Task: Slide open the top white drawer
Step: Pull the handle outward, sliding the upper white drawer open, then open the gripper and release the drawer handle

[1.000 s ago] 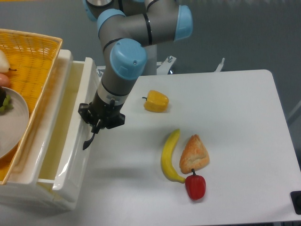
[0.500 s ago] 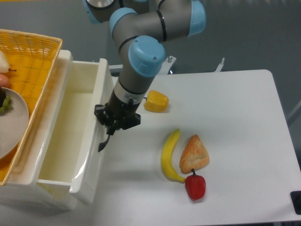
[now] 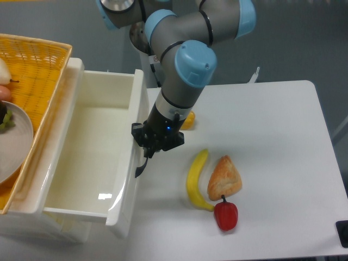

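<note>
Gripper [image 3: 148, 155] at frame centre-left, jaws clamped on the curved black handle [image 3: 142, 166] so the arm can haul outward; top white drawer [image 3: 92, 157] at left, pulled well out, its inside bare.

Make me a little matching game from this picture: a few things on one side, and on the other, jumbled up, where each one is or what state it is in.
Things:
1. top white drawer
2. banana
3. red pepper
4. gripper

Places or states:
A. at the drawer's black handle
B. pulled far out, inside bare
C. nearest the table's front edge, below the pastry
D. lying curved just left of the pastry

Pairs: 1-B, 2-D, 3-C, 4-A
</note>
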Motion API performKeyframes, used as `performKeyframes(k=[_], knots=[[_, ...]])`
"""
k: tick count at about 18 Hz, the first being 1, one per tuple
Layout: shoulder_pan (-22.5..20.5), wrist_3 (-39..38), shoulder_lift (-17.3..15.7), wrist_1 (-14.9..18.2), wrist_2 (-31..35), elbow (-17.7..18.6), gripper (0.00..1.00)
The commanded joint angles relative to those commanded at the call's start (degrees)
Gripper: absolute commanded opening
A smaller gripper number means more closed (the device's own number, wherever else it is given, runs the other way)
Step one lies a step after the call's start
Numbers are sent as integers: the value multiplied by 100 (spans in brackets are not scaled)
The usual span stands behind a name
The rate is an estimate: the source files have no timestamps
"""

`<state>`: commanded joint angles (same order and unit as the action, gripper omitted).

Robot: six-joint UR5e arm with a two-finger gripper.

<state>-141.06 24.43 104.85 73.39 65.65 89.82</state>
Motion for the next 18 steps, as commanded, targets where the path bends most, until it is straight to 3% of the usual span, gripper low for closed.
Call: performKeyframes(k=[12,13,14,15,18], knots=[[-414,159,141,44,-26,-246,6],[-414,159,141,44,-26,-246,15],[-414,159,141,35,-26,-246,36],[-414,159,141,27,-18,-246,50],[-405,220,141,18,-9,-246,76]])
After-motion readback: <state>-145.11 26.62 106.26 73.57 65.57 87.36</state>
